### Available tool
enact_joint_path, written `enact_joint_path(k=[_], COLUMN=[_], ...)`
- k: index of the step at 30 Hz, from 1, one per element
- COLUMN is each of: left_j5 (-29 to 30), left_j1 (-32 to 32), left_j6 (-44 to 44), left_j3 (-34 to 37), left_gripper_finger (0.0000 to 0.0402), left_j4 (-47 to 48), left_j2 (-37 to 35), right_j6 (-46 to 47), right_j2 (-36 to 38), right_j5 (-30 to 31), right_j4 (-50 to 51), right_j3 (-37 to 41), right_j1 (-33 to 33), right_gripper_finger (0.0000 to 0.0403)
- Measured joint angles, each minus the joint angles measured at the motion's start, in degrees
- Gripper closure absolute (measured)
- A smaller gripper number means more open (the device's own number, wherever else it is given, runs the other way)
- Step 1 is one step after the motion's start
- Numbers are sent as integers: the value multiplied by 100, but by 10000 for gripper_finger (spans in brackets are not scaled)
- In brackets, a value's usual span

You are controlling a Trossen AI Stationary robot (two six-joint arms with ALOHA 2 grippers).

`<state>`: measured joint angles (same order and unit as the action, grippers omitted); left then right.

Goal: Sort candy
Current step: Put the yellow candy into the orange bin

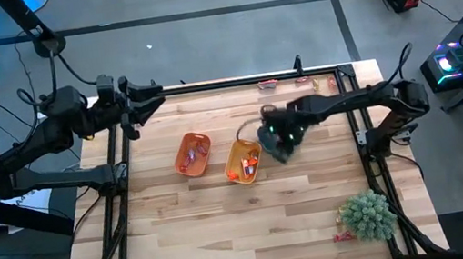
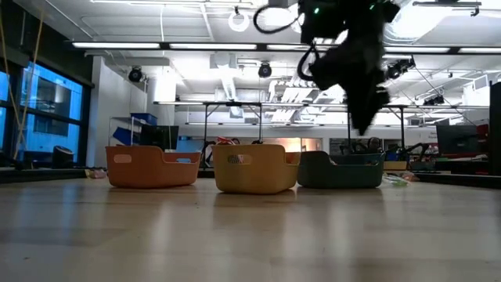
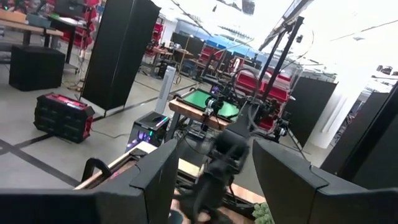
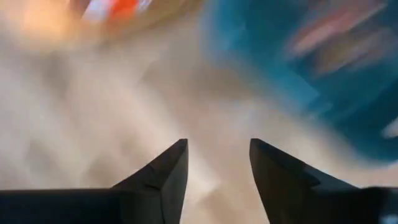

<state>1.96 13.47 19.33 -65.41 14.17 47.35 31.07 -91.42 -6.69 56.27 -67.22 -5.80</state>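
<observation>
The right gripper (image 4: pixel 217 162) fills the front of its wrist view, fingers apart with nothing between them, above bare table (image 4: pixel 93 124) beside the blue bin (image 4: pixel 298 68). From above it hangs over that bin, next to the yellow bin (image 1: pixel 244 162). Candy (image 1: pixel 240 172) lies in the yellow bin and in the orange bin (image 1: pixel 192 154), with loose pieces (image 1: pixel 343 237) by the plant (image 1: pixel 369 216). The left gripper (image 1: pixel 152 100) waits at the far left edge, fingers apart, empty.
</observation>
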Motion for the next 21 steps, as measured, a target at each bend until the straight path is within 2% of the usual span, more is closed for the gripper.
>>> enact_joint_path(k=[3, 5, 11, 16, 21], left_j5=[-1, -4, -6, -5, -4], left_j1=[-1, 0, -2, -2, -2], left_j6=[102, 216, 310, 310, 310], left_j3=[0, 0, 0, 0, 0], left_gripper_finger=[204, 204, 204, 204, 204], left_j4=[97, 136, 136, 136, 136], left_j2=[0, 0, 0, 0, 0], right_j6=[78, 355, 2383, 3577, 3706], right_j2=[0, 2, -11, -15, -15], right_j5=[-751, -1003, -1539, -1920, -2165], right_j4=[365, 407, -371, -856, -1155], right_j3=[3, 98, 998, 1858, 2410], right_j1=[776, 1375, 2895, 3380, 3403], right_gripper_finger=[228, 227, 226, 226, 226])
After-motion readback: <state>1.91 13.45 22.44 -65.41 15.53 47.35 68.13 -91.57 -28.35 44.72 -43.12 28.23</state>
